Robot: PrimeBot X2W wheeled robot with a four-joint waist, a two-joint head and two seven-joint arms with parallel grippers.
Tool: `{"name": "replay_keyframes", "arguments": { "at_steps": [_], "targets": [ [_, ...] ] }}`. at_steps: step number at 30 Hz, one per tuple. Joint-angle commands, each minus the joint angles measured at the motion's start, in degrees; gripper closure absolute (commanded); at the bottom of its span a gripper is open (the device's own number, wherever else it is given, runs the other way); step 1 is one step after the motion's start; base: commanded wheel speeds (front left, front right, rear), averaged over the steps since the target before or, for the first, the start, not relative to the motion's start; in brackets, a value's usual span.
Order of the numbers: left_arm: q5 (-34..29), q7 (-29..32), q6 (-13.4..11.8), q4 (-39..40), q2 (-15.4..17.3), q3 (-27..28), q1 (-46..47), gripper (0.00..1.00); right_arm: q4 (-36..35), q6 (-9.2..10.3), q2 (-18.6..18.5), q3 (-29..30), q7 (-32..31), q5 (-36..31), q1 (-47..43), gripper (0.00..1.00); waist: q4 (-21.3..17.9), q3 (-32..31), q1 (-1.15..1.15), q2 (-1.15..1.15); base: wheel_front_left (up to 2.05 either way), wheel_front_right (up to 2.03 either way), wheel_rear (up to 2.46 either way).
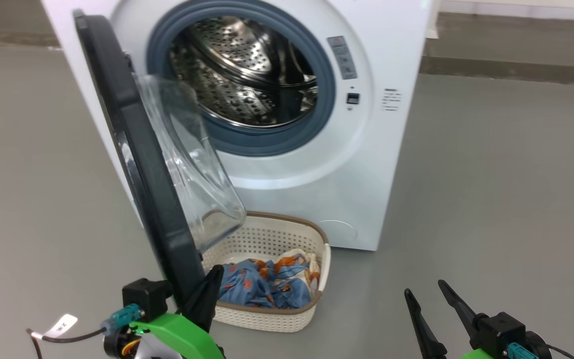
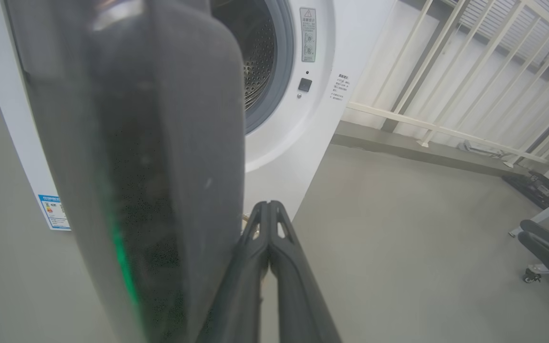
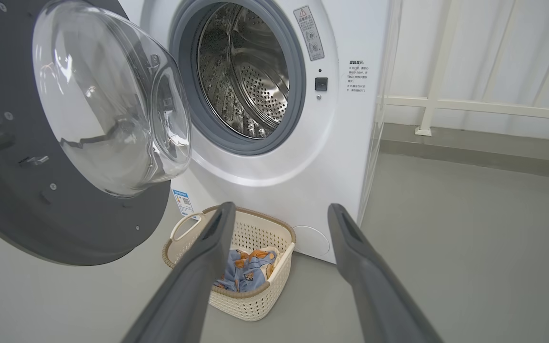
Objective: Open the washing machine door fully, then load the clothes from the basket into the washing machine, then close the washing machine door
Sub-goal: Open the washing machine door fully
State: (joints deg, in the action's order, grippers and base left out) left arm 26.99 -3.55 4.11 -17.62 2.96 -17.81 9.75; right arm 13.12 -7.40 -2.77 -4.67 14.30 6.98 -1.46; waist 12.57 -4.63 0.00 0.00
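The washing machine stands with its steel drum showing. The washing machine door is swung out towards me, seen edge-on, its clear glass bowl facing the drum. Below it, the cream basket sits on the floor against the machine's front with blue and orange clothes inside. My left gripper is shut and empty, its fingers lying beside the inner side of the door's lower rim. My right gripper is open and empty at the lower right, with the basket beyond its fingers.
Grey floor spreads to the right of the machine. A white railing on a raised kerb runs behind. A dark wheeled chair base stands at the far right. A blue label marks the machine's lower corner.
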Motion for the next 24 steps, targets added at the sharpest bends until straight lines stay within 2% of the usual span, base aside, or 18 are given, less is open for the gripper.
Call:
{"name": "replay_keyframes", "arguments": {
  "at_steps": [1, 12, 24],
  "targets": [
    [0.65, -0.64, -1.64, 0.75, 2.79, 3.58, 1.78, 1.0, -1.11, -0.09, -0.1, -1.48, 0.7, 0.42, 0.64, 0.0, 2.02, -0.34, 0.0, 0.0, 0.0, 0.0, 0.0],
    [1.7, -0.82, -2.92, 1.46, 4.44, 5.41, 0.91, 1.0, -0.84, -0.09, -0.1, -2.42, 0.7, 1.04, 0.35, 0.0, 7.43, -0.51, 0.0, 0.0, 0.0, 0.0, 0.0],
    [4.3, -2.23, -5.02, 2.24, 7.21, 10.4, -0.29, 1.0, -0.49, -0.09, -0.1, -3.36, 0.7, 0.6, 0.37, 0.0, 9.94, 0.6, 0.0, 0.0, 0.0, 0.0, 0.0]
  ]
}}
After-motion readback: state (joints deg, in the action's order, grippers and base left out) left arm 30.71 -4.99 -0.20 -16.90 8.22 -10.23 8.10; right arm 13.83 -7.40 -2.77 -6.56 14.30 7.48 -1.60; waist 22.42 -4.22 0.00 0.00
